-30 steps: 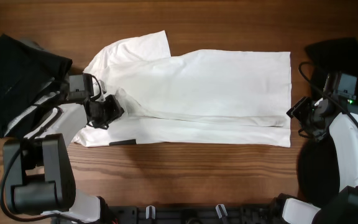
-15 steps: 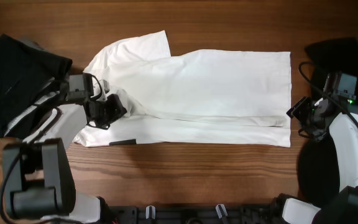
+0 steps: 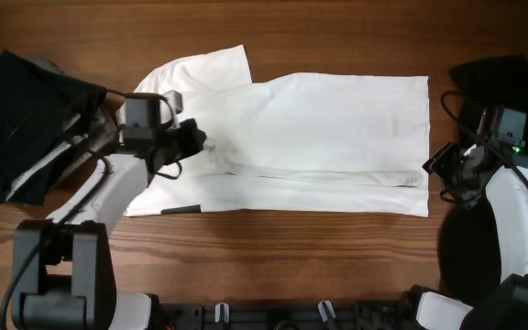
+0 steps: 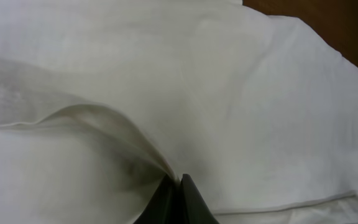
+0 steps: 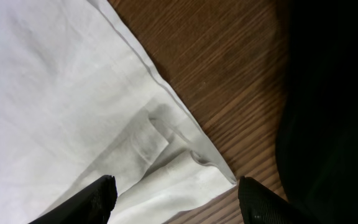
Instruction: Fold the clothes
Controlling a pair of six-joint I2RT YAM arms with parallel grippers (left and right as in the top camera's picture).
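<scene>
The white T-shirt (image 3: 319, 137) lies spread across the middle of the table, its small dark label (image 3: 181, 210) at the lower left hem. My left gripper (image 3: 195, 139) sits over the shirt's left part, shut on a raised ridge of white cloth (image 4: 104, 121) that runs up to its fingertips (image 4: 188, 186). My right gripper (image 3: 436, 167) stands open at the shirt's right edge. In the right wrist view its fingers (image 5: 98, 196) straddle the folded corner of the hem (image 5: 166, 146) without touching it.
A black and grey garment (image 3: 26, 110) lies bunched at the far left beside my left arm. More black cloth (image 3: 493, 78) sits at the right edge, also dark in the right wrist view (image 5: 328, 112). Bare wood (image 3: 291, 247) runs along the front.
My left gripper has shut on the shirt and moved up and to the right, pulling the shirt's lower left part inward. The right arm has not moved.
</scene>
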